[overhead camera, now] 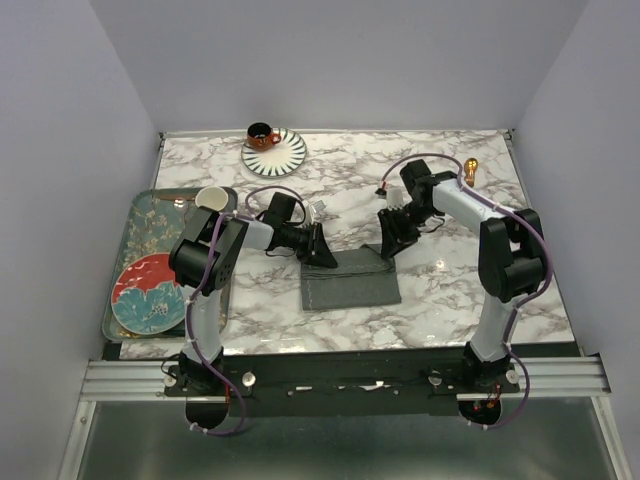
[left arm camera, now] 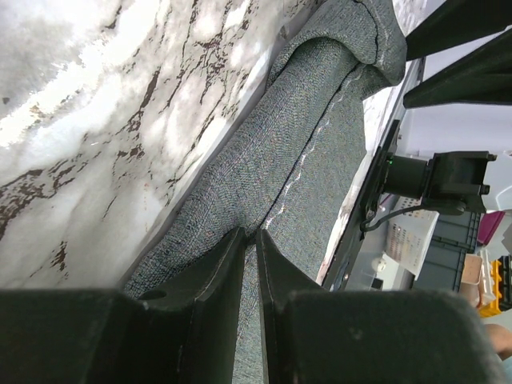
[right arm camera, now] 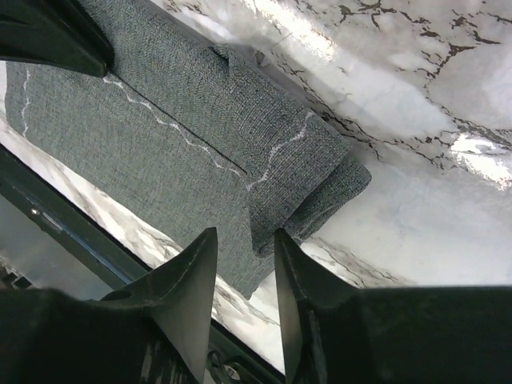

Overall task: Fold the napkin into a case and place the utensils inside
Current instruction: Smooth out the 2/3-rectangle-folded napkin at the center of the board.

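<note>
From above, the folded napkin (overhead camera: 350, 282) lies at the middle of the marble table (overhead camera: 470, 295). Its far corners are hidden under the left gripper (overhead camera: 318, 250) and right gripper (overhead camera: 392, 245). One gold utensil (overhead camera: 469, 169) lies well apart, near the far right edge. Left wrist: the fingers (left arm camera: 216, 280) are nearly together, seemingly pinching the napkin's fold. Right wrist: the fingers (right arm camera: 188, 288) are apart, straddling the rolled corner, with bare table beyond.

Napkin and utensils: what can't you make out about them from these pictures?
- Second utensil: the top view shows only one gold utensil, far right; no other appears in any view.
- Utensil type: too small in the top view to tell spoon from fork.
- Far corners of the napkin: in the top view, covered by the left claw and right claw.
- Napkin's inside: both wrist views show only its outer folded layers, so any pocket is hidden.
</note>
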Available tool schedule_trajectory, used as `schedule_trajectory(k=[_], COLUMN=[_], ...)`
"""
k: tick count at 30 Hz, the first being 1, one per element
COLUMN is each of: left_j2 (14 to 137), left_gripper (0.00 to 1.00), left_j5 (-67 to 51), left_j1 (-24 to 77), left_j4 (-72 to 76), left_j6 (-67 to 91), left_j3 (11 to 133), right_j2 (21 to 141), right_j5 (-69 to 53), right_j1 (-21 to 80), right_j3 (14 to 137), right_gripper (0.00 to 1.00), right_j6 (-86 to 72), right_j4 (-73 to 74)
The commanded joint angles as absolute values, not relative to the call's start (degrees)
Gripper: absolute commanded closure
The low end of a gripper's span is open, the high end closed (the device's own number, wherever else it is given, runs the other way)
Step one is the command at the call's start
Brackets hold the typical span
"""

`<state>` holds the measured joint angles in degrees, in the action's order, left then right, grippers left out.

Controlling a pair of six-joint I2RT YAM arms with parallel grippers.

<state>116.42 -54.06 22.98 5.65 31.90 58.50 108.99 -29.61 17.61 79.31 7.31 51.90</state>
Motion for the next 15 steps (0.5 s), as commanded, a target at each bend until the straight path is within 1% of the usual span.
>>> schedule_trajectory(k=[1,2,5,9,13,15], left_j2=[118.4,118.3,118.1,118.4,118.1,116.6], left_gripper=[0.74,0.74,0.74,0.75,0.75,0.73], left_j5=[-46.1,-46.0,-45.7,-45.2,-45.7,-46.8], left_j1=[22.8,22.7,22.7,22.2,21.8,21.6], left_j4=[2.0,2.0,2.0,2.5,4.0,6.2], left_j6=[27.9,27.9,28.1,29.4,31.0,31.7], left_j3=[56.3,56.3,55.9,55.4,55.0,54.4], right_j2=[108.2,108.0,107.1,107.7,111.6,112.7], right_j5=[-31.7,-31.6,-30.0,-28.5,-24.9,-23.0], right_j1=[17.3,17.3,17.1,17.1,17.1,17.1], right_j3=[78.5,78.1,76.6,74.2,74.0,73.9], right_gripper=[0.66,0.79,0.95,0.99,0.99,0.99], right_j6=[4.7,4.6,5.2,7.4,7.0,7.0], right_j4=[50.2,50.0,50.3,51.0,49.7,48.5])
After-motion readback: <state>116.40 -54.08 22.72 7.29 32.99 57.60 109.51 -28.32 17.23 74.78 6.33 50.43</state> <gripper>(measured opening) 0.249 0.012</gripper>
